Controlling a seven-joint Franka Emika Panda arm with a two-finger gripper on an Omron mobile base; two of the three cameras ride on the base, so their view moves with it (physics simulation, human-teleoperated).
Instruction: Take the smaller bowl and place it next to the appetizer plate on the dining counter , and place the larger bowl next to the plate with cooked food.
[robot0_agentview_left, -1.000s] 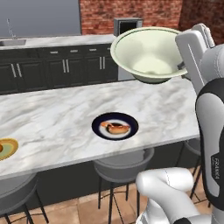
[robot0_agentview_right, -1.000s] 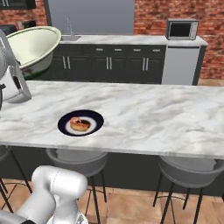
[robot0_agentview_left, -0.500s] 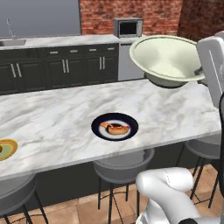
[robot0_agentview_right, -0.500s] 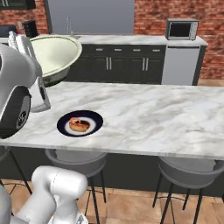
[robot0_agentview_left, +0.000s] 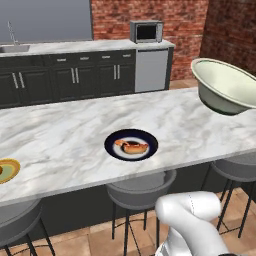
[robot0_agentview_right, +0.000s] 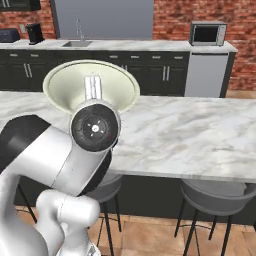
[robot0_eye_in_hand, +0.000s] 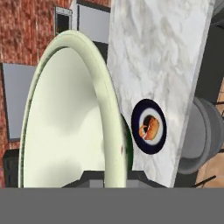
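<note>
While the big bowl (robot0_agentview_left: 226, 91) has swung from upper middle to the frame's right edge, above the counter (robot0_agentview_left: 70, 135), the pincer (robot0_eye_in_hand: 114, 177) holds its rim; the dark plate (robot0_agentview_left: 131, 145) awaits lower centre.

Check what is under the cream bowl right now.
The cream bowl is carried tilted in the air; below it lies bare marble of the dining counter. The dark plate sits off to its side. The fingers holding it are hidden.
</note>
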